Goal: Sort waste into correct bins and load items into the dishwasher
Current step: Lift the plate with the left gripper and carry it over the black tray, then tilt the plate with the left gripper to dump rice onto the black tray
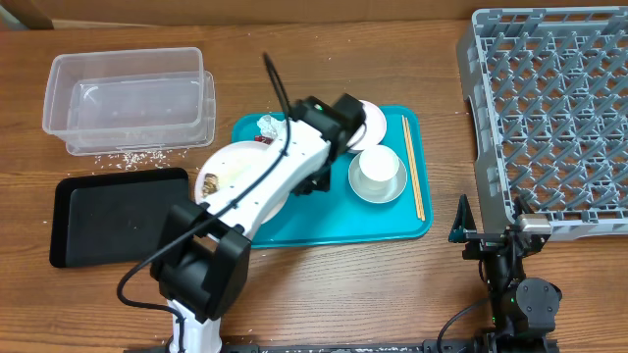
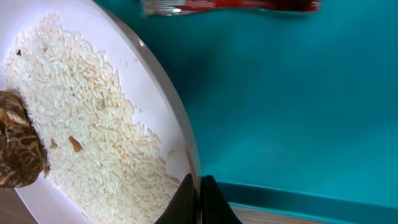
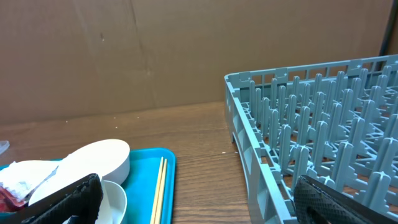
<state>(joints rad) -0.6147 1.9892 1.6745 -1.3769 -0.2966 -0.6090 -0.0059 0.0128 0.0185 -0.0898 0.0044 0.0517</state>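
A round white plate (image 1: 231, 165) with rice (image 2: 93, 124) and a brown food scrap (image 2: 18, 149) is held up over the left of the teal tray (image 1: 324, 221). My left gripper (image 2: 200, 190) is shut on the plate's right rim; from overhead it shows at the plate's edge (image 1: 314, 181). A red sauce packet (image 2: 230, 5) lies just beyond. A crumpled napkin (image 1: 267, 125), a white bowl (image 1: 371, 120), a cup (image 1: 379, 169) in a grey dish (image 1: 358, 186) and chopsticks (image 1: 413, 167) are on the tray. My right gripper (image 1: 496, 235) is open and empty beside the dish rack (image 1: 549, 108).
A clear plastic tub (image 1: 128, 98) stands at the back left with loose rice grains (image 1: 128, 157) in front of it. A black tray (image 1: 108, 211) lies front left. The rack's left wall (image 3: 261, 155) is close to my right gripper (image 3: 199, 208).
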